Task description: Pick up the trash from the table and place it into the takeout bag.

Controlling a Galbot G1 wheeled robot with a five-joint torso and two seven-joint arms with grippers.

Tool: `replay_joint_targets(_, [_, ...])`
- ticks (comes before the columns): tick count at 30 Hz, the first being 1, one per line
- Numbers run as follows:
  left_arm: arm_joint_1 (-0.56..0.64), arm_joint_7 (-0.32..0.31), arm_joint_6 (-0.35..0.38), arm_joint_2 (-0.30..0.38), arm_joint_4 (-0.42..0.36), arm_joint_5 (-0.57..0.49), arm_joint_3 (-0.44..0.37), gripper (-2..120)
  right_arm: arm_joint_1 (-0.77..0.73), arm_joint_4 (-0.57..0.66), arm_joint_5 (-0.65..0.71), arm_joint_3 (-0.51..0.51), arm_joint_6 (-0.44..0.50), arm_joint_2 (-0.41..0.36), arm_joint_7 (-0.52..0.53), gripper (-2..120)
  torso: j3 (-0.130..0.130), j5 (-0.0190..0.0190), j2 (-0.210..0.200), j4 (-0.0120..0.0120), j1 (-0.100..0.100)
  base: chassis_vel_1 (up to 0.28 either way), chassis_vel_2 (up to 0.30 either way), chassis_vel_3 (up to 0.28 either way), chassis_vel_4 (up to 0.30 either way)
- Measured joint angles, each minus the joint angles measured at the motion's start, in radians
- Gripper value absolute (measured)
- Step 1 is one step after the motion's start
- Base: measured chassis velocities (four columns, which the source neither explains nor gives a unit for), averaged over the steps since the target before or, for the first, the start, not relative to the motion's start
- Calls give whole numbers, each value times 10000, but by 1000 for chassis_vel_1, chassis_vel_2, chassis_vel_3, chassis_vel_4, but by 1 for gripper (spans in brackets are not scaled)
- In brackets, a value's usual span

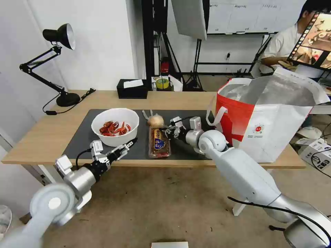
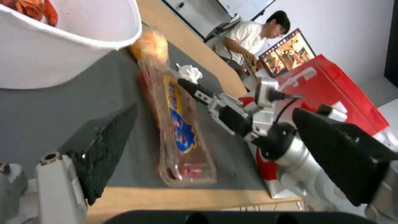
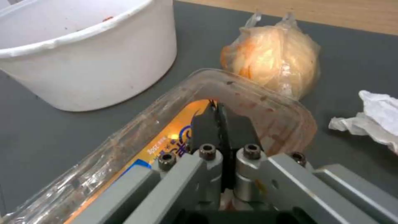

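1. Head view: the table (image 1: 51, 132) carries a dark mat (image 1: 82, 137), and the bowl (image 1: 115, 126) stands at the mat's left end with red crayfish shells (image 1: 113, 128) in its bottom.
2. The clear trays (image 1: 159, 142) lie mid-mat, running from the mat's middle to its front edge; they seem to be stacked, but the pictures do not settle it. They show a blue and yellow label and reddish smears inside.
3. The knotted bag (image 1: 155, 120) with its tan lump sits at the trays' far end, touching them.
4. The tissue (image 3: 371, 119) lies on the mat just beside the knotted bag.
5. The right gripper (image 3: 218, 116) is over the trays' far end, its fingers pressed together on the tray rim.
6. The left gripper (image 1: 126, 146) hangs at the mat's front edge, just before the bowl, jaws apart and holding nothing.
7. The takeout bag (image 1: 265, 120) stands open at the table's right end, its foil lining showing.
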Motion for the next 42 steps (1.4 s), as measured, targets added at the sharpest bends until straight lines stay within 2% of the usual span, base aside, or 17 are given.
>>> replay_joint_targets(7, [-640,-87,-48,-377,512,35,687,100,-68,7,0,18,-62,-48,20,0,0,0,0,0,0,0,0,0,0])
replay_joint_targets(24, [-768,-96,-116,-401,507,171,752,100,-85,21,99,-30,-152,-122,48,0,0,1,0,1,-1,0,0,0,0])
replay_joint_targets(42, [-1593,-90,-91,-504,1020,316,1707,100,-26,322,407,136,-130,-212,142,0,0,1,0,1,0,0,0,0,0])
